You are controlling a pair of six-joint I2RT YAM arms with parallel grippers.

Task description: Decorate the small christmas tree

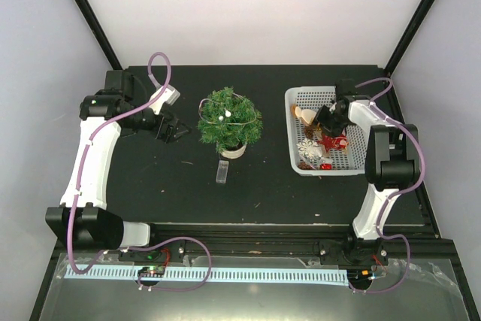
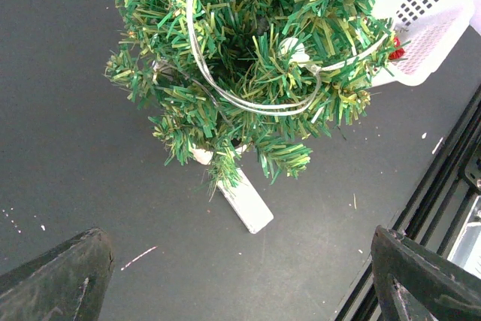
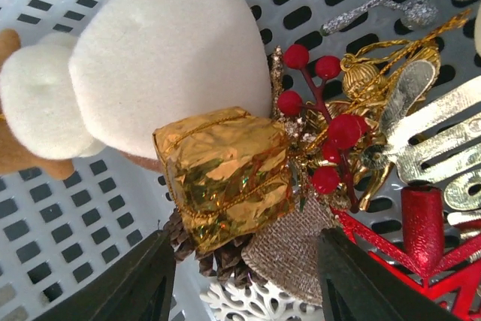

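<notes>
— How do the arms stand?
— Both rise from the near edge of the table (image 1: 150, 193). The left arm leans far and bends inward. The left gripper (image 1: 174, 131) points toward the small christmas tree (image 1: 229, 119), jaws spread wide with nothing between them.
— And the tree?
— Upright mid-table, just past that gripper, with a white block (image 1: 221, 171) lying at its foot.
— The right arm?
— Folded down into the white basket (image 1: 353, 168). The right gripper (image 1: 331, 120) flanks an ornament bunch under a gold parcel (image 3: 225, 174), jaws partly apart. Whether they pinch it, I cannot tell.
</notes>
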